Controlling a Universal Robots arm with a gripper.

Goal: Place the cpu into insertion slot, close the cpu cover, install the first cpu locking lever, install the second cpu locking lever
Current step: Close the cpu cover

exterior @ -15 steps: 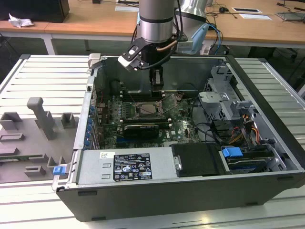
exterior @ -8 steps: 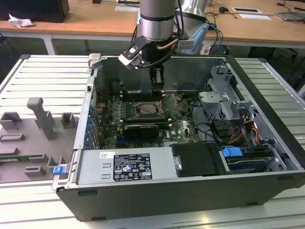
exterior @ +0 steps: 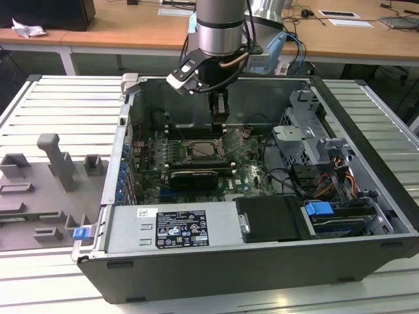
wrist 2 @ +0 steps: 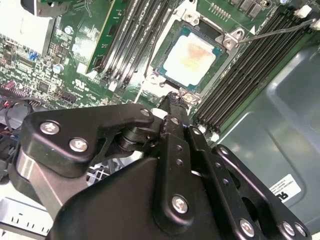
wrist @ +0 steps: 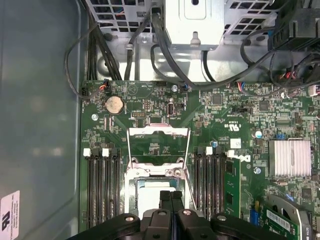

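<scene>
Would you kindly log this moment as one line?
cpu: in insertion slot | gripper: shut, holding nothing, tip near slot edge

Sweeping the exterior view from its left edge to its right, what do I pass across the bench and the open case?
Grey fixture blocks → blue clip → cpu → metal drive cage. The hand hangs about level with the cpu across the view, so it is left out of the order.

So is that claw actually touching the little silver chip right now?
Apart. In the second wrist view the claw, closed at its tip, sits just short of the chip, and the chip's whole pale top lies uncovered.
</scene>
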